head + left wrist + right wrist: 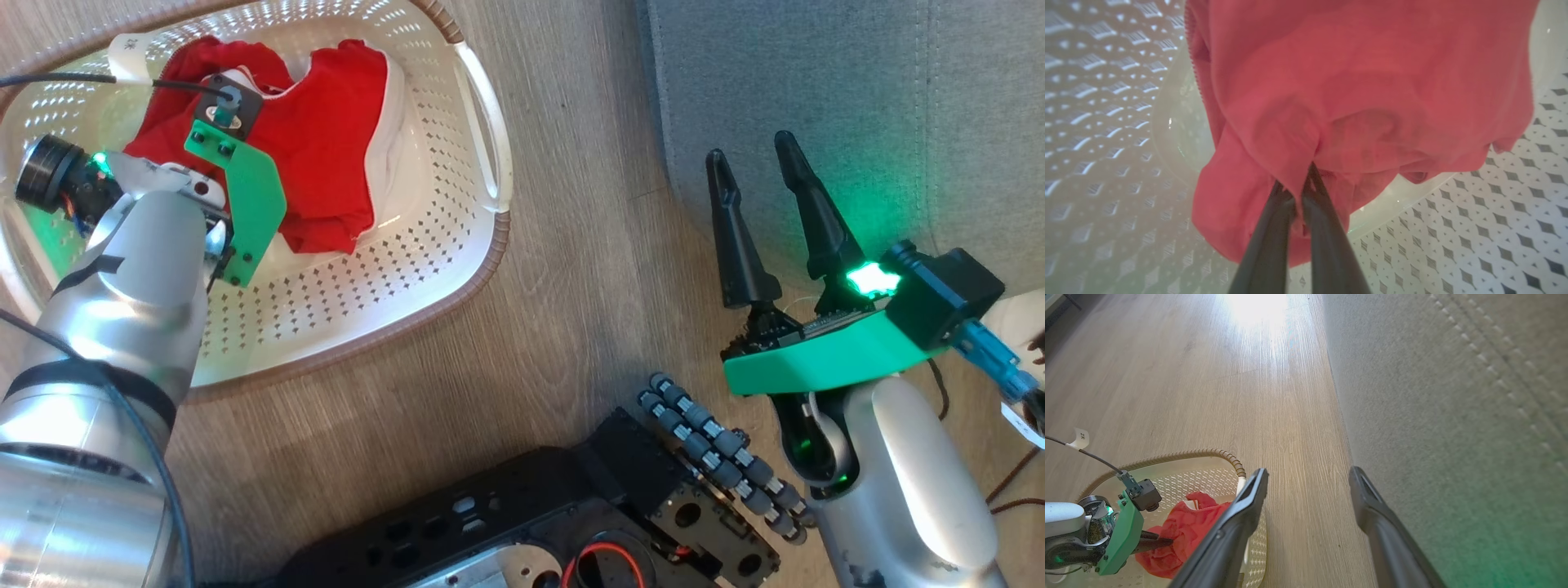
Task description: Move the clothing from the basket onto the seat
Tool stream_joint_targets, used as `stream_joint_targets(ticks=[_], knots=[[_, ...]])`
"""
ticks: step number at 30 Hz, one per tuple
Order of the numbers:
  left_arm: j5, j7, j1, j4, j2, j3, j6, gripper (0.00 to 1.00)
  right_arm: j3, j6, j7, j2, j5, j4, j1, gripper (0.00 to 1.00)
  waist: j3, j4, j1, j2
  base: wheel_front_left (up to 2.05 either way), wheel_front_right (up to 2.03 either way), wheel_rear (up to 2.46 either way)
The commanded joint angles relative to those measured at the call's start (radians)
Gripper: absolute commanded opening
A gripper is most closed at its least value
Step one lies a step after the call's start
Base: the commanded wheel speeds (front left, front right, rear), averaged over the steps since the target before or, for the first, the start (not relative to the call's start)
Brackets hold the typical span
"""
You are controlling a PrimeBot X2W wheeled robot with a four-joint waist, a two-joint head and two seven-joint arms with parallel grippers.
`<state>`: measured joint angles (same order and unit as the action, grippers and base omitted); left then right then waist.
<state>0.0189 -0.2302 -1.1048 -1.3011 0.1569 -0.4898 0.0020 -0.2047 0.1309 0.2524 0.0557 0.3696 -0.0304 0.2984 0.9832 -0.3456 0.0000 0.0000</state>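
Clothing (326,139) is sitting in the basket (424,245), a red heap bunched toward one end, with some white trim (400,139) showing on the side nearer the seat (816,82). The basket stands on the wood floor (571,286), just beside the seat but not touching it as far as we can make out.

Our left gripper (1295,185) is down inside the basket and clamped onto the clothing. From the left wrist view the two dark fingers (1327,245) are squeezed almost together with a fold of red fabric pinched between the tips, and the cloth gathers into wrinkles right at that spot. We can't tell if the fabric is lifted off the basket's bottom or just bunched up. In the head view a green mount (253,204) on the wrist covers those fingers.

Our right gripper (751,151) is spread wide with nothing in it, well apart from the basket. In the right wrist view one finger lies over the floor and basket corner and the other over the seat's grey fabric, so the gap sits over the seat's edge.
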Motion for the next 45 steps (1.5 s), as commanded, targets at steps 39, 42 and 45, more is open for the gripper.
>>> stream_joint_targets(ticks=[39,42,45], knots=[[-0.265,0.486,0.411,0.089,-0.106,0.042,-0.055,0.00,0.063,0.000,0.009,0.059,-0.051,-0.149,-0.108,1.00,-0.677,0.215,0.0000,0.0000,0.00,0.00,0.00],[-0.307,0.491,0.449,0.151,-0.106,0.047,-0.054,0.00,0.061,0.000,0.009,0.067,-0.046,-0.157,-0.128,1.00,-0.730,0.234,0.0000,0.0000,0.00,0.00,0.00],[-0.326,0.491,0.489,0.261,-0.106,0.074,-0.036,0.00,0.061,0.000,0.009,0.070,-0.042,-0.164,-0.148,1.00,-0.776,0.252,0.0000,0.0000,0.00,0.00,0.00]])
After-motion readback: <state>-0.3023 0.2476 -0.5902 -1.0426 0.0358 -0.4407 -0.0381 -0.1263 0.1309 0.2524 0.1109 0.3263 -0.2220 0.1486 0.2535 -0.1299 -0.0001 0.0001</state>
